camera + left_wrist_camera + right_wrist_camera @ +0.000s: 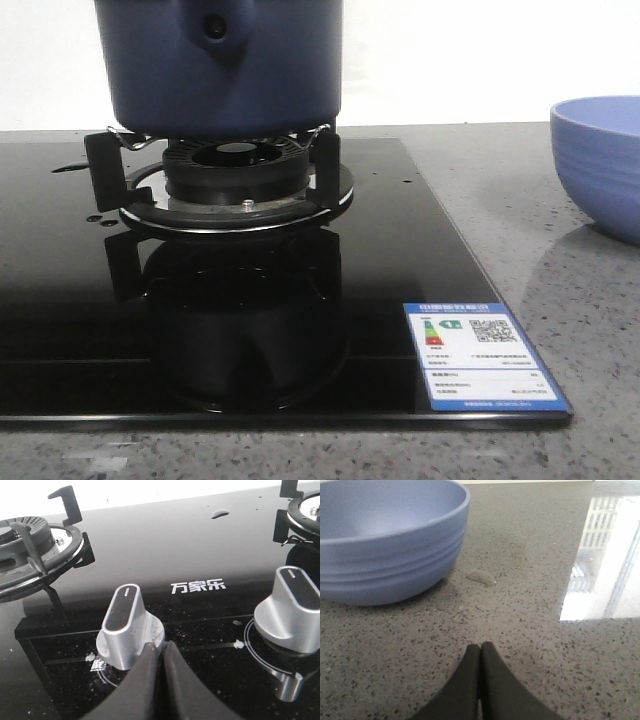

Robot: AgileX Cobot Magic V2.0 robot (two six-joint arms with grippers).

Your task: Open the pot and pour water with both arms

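The speckled grey desk [480, 190] carries a black glass hob [400, 230], and on the hob's burner stand [235, 185] sits the pot [220, 65], dark navy with straight sides and a handle lug facing the front camera. Its top runs out of the front view, so whether a lid is on it cannot be told. On the desk to the right of the hob, well apart from the pot, stands a paler blue ribbed bowl [600, 165]. A white and blue energy label [480, 355] is stuck on the hob's near right corner.

Neither arm shows in the front view. The left wrist view looks low across the hob's front edge: the left gripper [160, 652] has its jaws pressed together with nothing between them, their tips just in front of the base of a silver control knob [127, 625]; whether they touch it I cannot tell. A second knob [292, 610] stands further along, with the pot's burner [30, 545] beyond.

The right gripper [480, 652] hangs low over bare desk, its jaws likewise closed together and holding nothing, pointed past the side of the bowl [390, 545], which is near but clearly apart from the tips.
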